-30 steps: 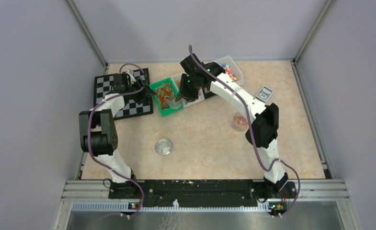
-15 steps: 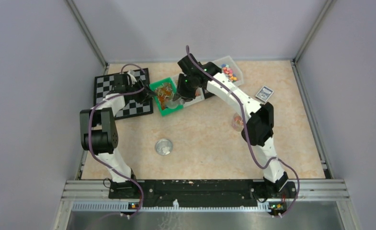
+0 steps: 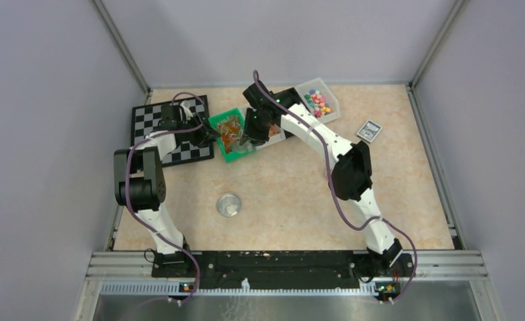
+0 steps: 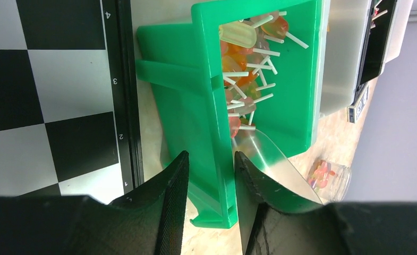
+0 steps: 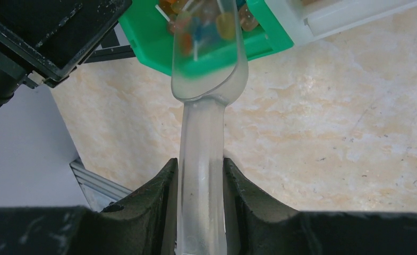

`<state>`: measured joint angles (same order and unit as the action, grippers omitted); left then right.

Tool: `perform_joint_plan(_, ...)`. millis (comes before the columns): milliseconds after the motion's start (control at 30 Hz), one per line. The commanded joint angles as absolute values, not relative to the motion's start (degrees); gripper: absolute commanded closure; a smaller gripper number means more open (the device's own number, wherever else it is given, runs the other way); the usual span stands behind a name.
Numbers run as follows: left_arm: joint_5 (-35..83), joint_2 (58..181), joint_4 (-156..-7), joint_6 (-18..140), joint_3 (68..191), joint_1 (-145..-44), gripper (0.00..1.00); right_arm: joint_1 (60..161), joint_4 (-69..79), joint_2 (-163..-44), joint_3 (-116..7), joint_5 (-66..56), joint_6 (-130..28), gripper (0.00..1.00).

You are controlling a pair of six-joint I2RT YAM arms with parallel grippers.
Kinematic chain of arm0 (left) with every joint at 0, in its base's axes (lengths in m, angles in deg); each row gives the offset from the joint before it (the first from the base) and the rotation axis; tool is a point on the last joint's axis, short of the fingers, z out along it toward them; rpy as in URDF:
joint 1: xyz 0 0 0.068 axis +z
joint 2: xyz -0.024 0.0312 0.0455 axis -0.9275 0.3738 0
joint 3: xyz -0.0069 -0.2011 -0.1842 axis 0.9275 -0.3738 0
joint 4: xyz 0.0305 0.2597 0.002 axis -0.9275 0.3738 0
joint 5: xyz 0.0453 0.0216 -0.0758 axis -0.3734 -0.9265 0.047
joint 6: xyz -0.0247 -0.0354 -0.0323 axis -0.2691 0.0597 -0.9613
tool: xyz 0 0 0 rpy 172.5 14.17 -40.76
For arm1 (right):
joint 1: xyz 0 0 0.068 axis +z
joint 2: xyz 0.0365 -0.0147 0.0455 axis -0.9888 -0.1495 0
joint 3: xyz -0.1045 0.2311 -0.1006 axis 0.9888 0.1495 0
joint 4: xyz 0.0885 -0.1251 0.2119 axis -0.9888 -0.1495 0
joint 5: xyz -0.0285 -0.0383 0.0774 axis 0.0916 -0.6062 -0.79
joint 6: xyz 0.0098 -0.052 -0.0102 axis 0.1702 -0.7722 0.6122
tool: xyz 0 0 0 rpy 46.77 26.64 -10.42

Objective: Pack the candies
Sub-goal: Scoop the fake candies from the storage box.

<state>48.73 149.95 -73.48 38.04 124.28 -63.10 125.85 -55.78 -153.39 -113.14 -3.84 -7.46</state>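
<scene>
Clear plastic scoop, clenched by its handle in the right hand, has been pushed left and deeper over the last second. Its bowl now sits among the stick candies in the green bin, far and left on the worktop. The left hand is closing on the bin's left wall, so I judge a scoopful is about to be lifted.

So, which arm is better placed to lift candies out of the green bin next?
Right: the right jaws hold the clear scoop, whose bowl reaches into the green bin among the candies. The left jaws are closing on the bin's wall, so they are busy getting hold of it.
</scene>
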Motion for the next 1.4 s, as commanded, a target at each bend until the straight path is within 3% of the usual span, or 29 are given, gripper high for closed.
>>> perform_joint_plan(0, 50.91, 151.13, -75.35, 38.57, 124.92, -62.86, 0.58, 126.49, -54.64, -156.18, -118.02, -4.34, -6.92, 1.00)
perform_joint_plan(400, 52.96, 152.34, -75.12, 38.66, 124.78, -62.94, 0.70, 126.13, -50.33, -159.08, -118.36, -3.82, -7.77, 1.00)
perform_joint_plan(633, 53.54, 152.61, -75.02, 38.83, 124.66, -62.90, 0.76, 126.57, -45.38, -156.74, -112.59, 0.14, -9.03, 1.00)
perform_joint_plan(967, 54.38, 153.03, -74.48, 39.20, 124.96, -62.95, 0.77, 127.87, -39.04, -156.18, -108.50, 1.59, -11.64, 1.00)
perform_joint_plan(1233, 54.70, 152.83, -74.40, 39.19, 125.03, -62.90, 0.77, 127.96, -27.90, -150.19, -95.34, 0.95, -13.44, 1.00)
perform_joint_plan(1367, 55.05, 152.64, -74.40, 39.12, 125.15, -62.90, 0.73, 127.99, -27.00, -148.40, -92.92, 1.00, -13.06, 1.00)
